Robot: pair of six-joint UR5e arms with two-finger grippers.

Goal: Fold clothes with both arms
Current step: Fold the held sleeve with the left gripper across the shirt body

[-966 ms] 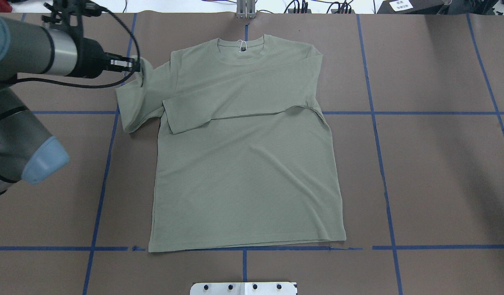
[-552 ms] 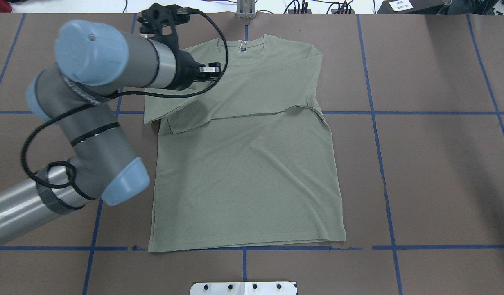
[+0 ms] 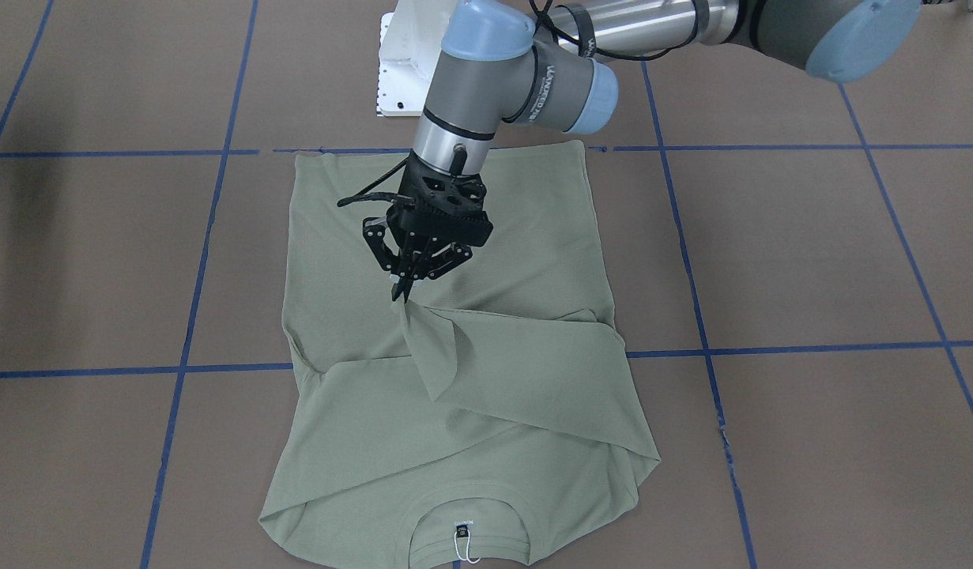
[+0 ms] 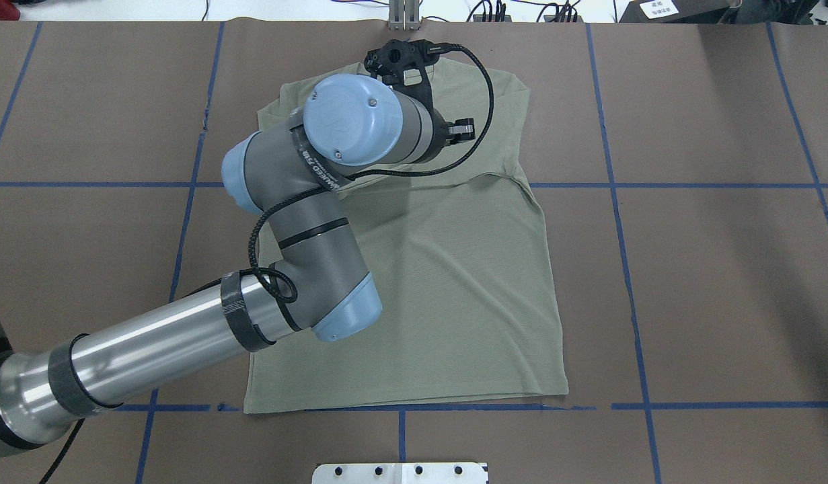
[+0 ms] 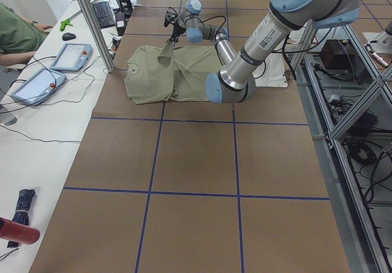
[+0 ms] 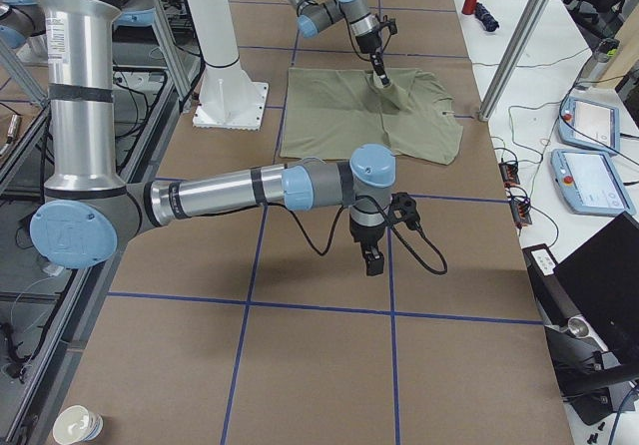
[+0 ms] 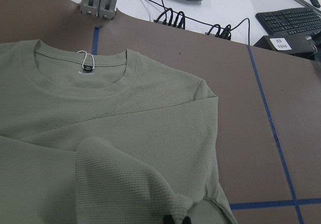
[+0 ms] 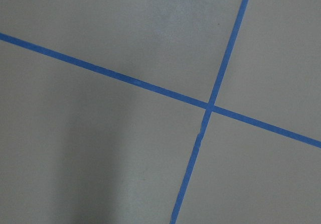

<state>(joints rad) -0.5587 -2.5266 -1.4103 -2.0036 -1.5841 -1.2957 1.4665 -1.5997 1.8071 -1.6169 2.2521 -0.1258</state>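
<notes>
Left pincer [image 3: 400, 294] clamps the sleeve [image 3: 526, 371] tip, lifted above the shirt [image 3: 533, 237] lying flat on the desk [image 3: 810, 261], so it can drape across the chest. Right pincer [image 6: 371, 262] hangs well apart; its state can't be told.

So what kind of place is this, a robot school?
Most likely a robot testing lab. Two big robot arms work over a table marked with blue tape lines, the left claw pinching a green shirt, and control tablets with red buttons sit nearby.
</notes>
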